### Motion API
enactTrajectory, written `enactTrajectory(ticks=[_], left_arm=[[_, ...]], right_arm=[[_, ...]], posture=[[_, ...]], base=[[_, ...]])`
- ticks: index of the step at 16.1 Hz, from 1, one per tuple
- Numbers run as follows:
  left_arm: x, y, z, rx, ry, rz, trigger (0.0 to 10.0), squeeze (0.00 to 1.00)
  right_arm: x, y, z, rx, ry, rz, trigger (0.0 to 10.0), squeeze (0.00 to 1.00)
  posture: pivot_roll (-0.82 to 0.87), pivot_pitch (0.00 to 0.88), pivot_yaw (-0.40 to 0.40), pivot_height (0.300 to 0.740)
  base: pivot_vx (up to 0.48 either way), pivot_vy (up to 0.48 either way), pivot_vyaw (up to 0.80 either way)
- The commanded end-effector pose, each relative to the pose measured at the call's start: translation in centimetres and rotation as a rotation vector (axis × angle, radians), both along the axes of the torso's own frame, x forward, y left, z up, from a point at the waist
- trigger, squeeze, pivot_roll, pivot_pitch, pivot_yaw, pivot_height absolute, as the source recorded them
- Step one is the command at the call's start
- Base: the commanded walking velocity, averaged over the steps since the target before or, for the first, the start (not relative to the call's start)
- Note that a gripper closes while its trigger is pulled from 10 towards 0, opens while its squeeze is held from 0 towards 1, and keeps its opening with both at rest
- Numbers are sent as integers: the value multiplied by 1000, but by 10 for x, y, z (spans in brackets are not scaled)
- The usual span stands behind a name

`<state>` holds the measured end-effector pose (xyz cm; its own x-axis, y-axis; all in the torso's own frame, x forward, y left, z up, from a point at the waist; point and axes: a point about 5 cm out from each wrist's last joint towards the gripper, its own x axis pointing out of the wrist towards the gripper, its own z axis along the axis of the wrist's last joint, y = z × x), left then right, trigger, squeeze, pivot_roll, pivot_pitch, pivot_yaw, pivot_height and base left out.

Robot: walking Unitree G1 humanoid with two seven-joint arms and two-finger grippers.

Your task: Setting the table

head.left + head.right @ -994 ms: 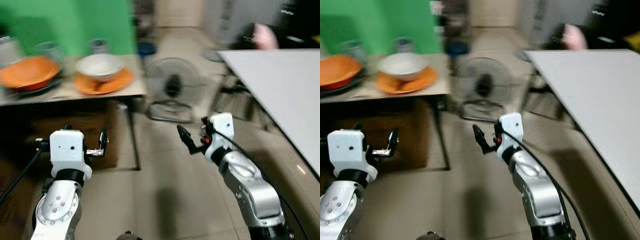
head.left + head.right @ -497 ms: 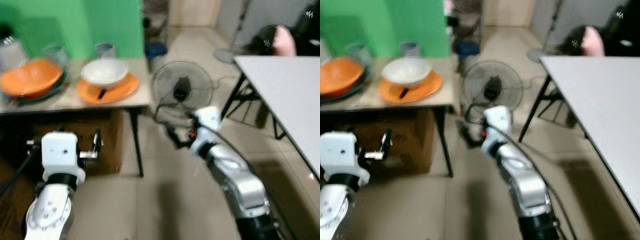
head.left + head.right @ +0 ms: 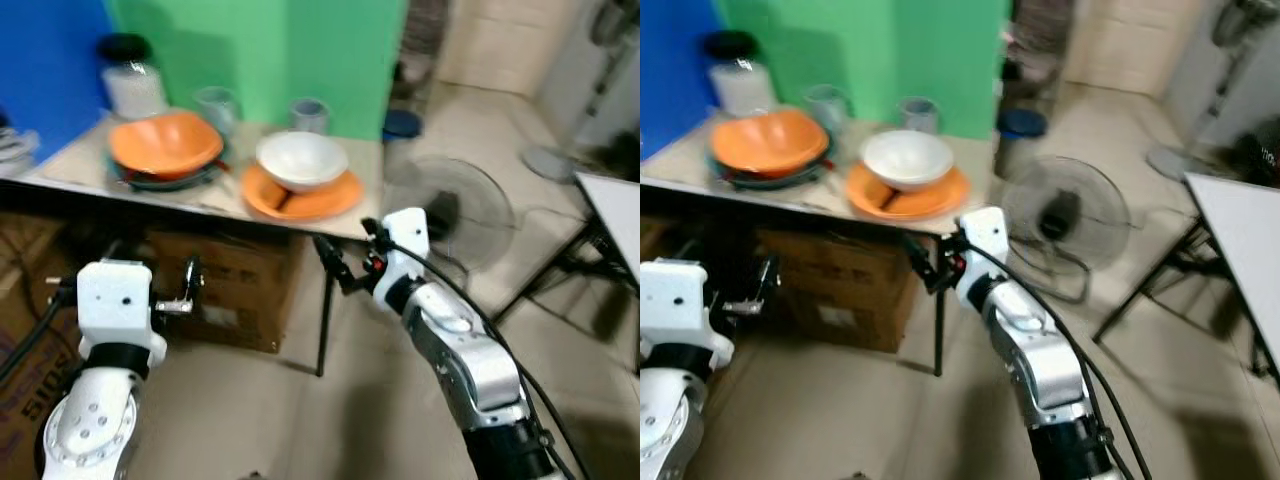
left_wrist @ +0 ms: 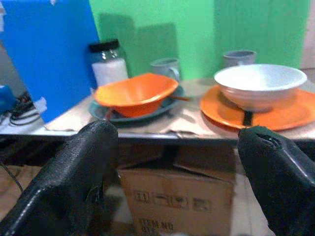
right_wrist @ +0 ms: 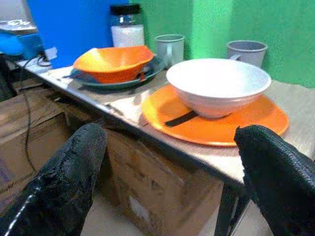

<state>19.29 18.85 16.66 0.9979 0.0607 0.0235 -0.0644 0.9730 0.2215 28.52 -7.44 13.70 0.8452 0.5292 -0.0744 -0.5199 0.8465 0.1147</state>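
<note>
A low side table (image 3: 215, 205) carries a white bowl (image 3: 300, 160) on an orange plate (image 3: 322, 203), with a dark utensil (image 5: 181, 118) lying on that plate. Beside them an orange bowl (image 3: 165, 145) rests on a dark plate (image 4: 162, 106). Behind stand two grey cups (image 3: 217, 105) (image 3: 308, 113) and a lidded jar (image 3: 130, 85). My right gripper (image 3: 345, 262) hovers open and empty just in front of the table's front edge, near the orange plate. My left gripper (image 3: 185, 285) is open and empty, in front of the boxes under the table.
Cardboard boxes (image 3: 235, 290) sit under the side table, whose thin leg (image 3: 325, 325) stands close to my right gripper. A floor fan (image 3: 455, 215) is to the right, and a white table's corner (image 3: 615, 195) and legs lie at the far right. Tiled floor lies in front.
The whole view has swung left, so the side table is now nearer and central and the white table has slid to the right edge. Both grippers stay open and empty.
</note>
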Motion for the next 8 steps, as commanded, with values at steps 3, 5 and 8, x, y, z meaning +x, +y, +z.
enactTrajectory(ticks=[3, 5, 8], left_arm=[[7, -10, 0, 19, 4, -98, 10000, 220], [10, -10, 0, 18, 2, -105, 10000, 224], [17, -12, 1, 13, -2, -135, 10000, 224]], right_arm=[[5, -18, 1, 27, 7, -99, 10000, 886], [6, -20, 1, 34, 11, -113, 10000, 886], [8, -30, 1, 62, 30, -162, 10000, 694]], posture=[[30, 0, 12, 740], [21, 0, 25, 740], [-6, 0, 59, 740]], base=[[354, 0, 0], [352, 0, 0], [355, 0, 0]])
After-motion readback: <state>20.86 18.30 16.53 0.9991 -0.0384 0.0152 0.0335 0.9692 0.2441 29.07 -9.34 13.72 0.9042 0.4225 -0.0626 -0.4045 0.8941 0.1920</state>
